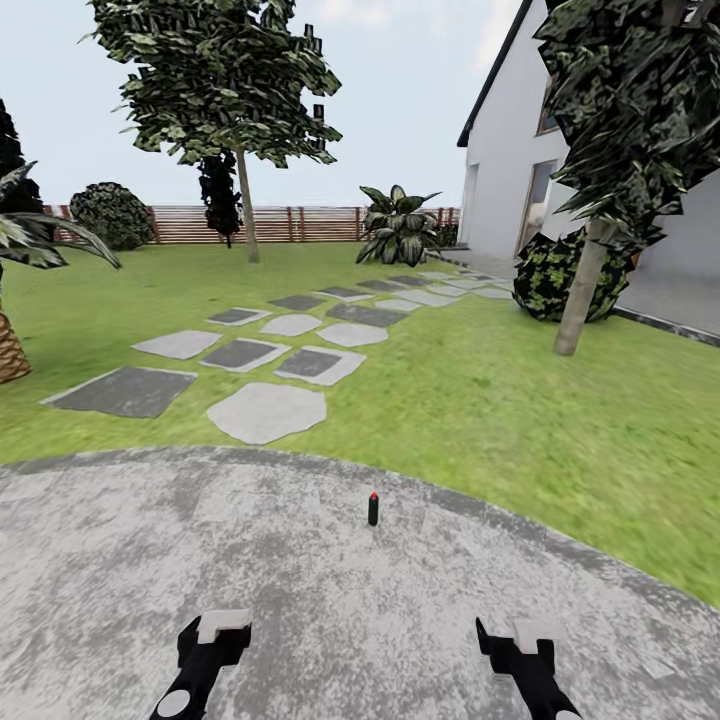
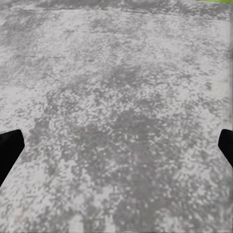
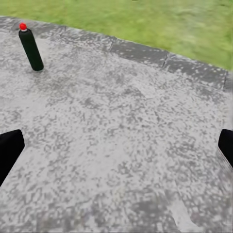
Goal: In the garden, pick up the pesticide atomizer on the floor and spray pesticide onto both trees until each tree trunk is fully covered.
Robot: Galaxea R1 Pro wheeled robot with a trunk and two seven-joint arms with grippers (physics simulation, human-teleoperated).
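Note:
The pesticide atomizer (image 1: pixel 373 508), a small dark bottle with a red cap, stands upright on the grey paved patio (image 1: pixel 120 560), ahead of and between my two grippers. The right wrist view also shows the atomizer (image 3: pixel 30 47), well away from the fingers. My left gripper (image 1: pixel 213 632) and right gripper (image 1: pixel 515 637) hang low over the paving, both open and empty, as the left gripper (image 2: pixel 116 145) and right gripper (image 3: pixel 116 145) show in their wrist views. One tree trunk (image 1: pixel 247 215) rises far back on the lawn. The other trunk (image 1: pixel 580 300) stands at the right near the house.
Stepping stones (image 1: pixel 266 410) cross the lawn (image 1: pixel 480 390) toward a white house (image 1: pixel 510 150). A round shrub (image 1: pixel 548 275) sits by the right tree and a palm (image 1: pixel 12 345) stands at the left edge. A brown slat fence (image 1: pixel 300 224) closes the back, with a thin dark tree (image 1: pixel 220 195).

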